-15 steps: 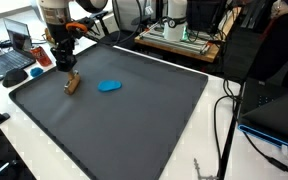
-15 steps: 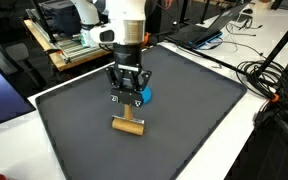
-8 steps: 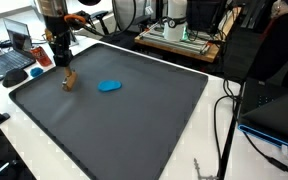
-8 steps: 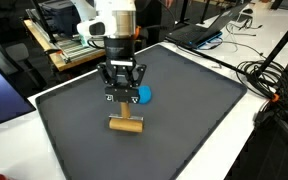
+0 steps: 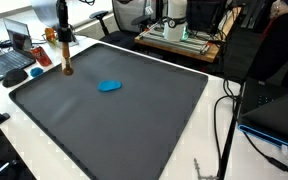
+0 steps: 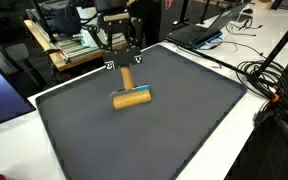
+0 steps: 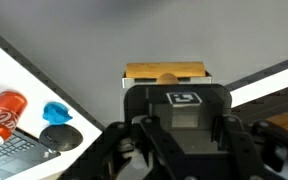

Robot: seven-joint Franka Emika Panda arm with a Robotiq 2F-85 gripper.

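Hand clamped on stem of smooth wooden hand roller, hanging above matte dark-grey bench; flat blue blob lying nearby.

One claw, with one wooden roller in its grip. One dark mat lies on one white table. There are two blue items: one blue blob on the mat, and one smaller blue bit off the mat in the wrist view. Next to that bit stand one red can and one dark mouse. One open laptop sits past the mat's corner in an exterior view (a second flat dark device at the opposite edge may be another, but I cannot tell). Cables trail over the table's edge, too tangled to count.
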